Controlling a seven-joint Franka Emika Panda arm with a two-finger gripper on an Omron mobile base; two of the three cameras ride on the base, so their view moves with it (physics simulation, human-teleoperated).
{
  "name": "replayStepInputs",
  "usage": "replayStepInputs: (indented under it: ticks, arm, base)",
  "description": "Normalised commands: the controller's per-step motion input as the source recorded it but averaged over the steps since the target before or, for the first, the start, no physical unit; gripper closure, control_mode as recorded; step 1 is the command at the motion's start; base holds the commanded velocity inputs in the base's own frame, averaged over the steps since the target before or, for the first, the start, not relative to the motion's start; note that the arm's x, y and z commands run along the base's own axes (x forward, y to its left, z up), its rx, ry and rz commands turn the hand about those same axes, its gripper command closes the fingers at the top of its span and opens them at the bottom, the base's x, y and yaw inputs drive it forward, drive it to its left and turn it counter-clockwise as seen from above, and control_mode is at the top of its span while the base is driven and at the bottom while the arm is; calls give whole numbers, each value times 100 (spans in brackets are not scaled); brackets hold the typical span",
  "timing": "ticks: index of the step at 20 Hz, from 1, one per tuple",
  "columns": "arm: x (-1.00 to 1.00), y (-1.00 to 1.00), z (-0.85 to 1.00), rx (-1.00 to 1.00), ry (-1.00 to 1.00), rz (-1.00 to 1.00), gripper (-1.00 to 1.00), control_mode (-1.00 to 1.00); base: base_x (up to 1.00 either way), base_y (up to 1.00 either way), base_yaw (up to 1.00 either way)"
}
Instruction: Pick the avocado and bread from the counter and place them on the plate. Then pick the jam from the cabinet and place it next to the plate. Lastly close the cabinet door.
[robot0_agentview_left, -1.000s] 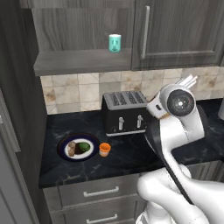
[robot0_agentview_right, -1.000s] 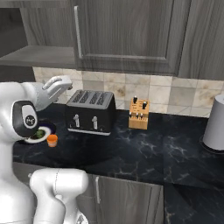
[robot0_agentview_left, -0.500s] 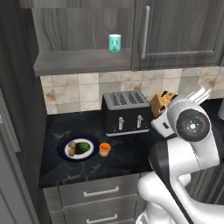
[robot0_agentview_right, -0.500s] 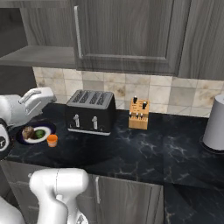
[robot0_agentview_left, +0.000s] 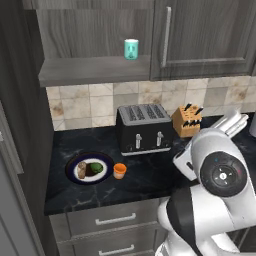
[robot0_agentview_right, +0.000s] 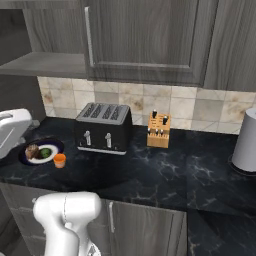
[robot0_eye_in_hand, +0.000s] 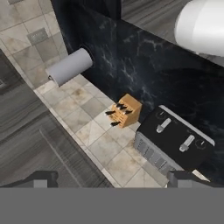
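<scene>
Over the last second the arm has swung away from the plate (robot0_agentview_left: 75, 162) toward the toaster's right side, and the hand now looks along the backsplash at the toaster (robot0_eye_in_hand: 175, 140) and the knife block (robot0_eye_in_hand: 125, 110). The gripper (robot0_eye_in_hand: 111, 180) stands wide open and holds nothing. Judged from this layout, the placing steps are complete and only the door closing remains. One plate lies on the counter (robot0_agentview_left: 150, 180) to the left of the toaster (robot0_agentview_left: 145, 127); on it rest one bread (robot0_agentview_left: 82, 170) and one avocado (robot0_agentview_left: 95, 168), side by side. One jam (robot0_agentview_left: 119, 171) jar stands just beside the plate, between plate and toaster. One teal cup (robot0_agentview_left: 131, 49) stands on the open cabinet (robot0_agentview_left: 95, 70) shelf above the toaster. The cabinet door (robot0_agentview_left: 10, 150) appears at the left edge, well left of the toaster, not yet closed.
</scene>
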Motion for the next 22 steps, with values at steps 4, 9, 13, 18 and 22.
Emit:
replayStepInputs:
  ticks: [4,9,13,18,22]
  arm:
    - [-44,19,-5,-10,-6,0,-100,-100]
    - [-35,21,-3,-11,-5,0,-100,-100]
    - [-28,28,-3,-15,-5,0,-100,-100]
    - [-20,32,-9,-17,-5,0,-100,-100]
    - [-27,36,-7,-15,-2,0,-100,-100]
  base:
    - [0,0,0]
    - [0,0,0]
    - [0,0,0]
    - [0,0,0]
    - [0,0,0]
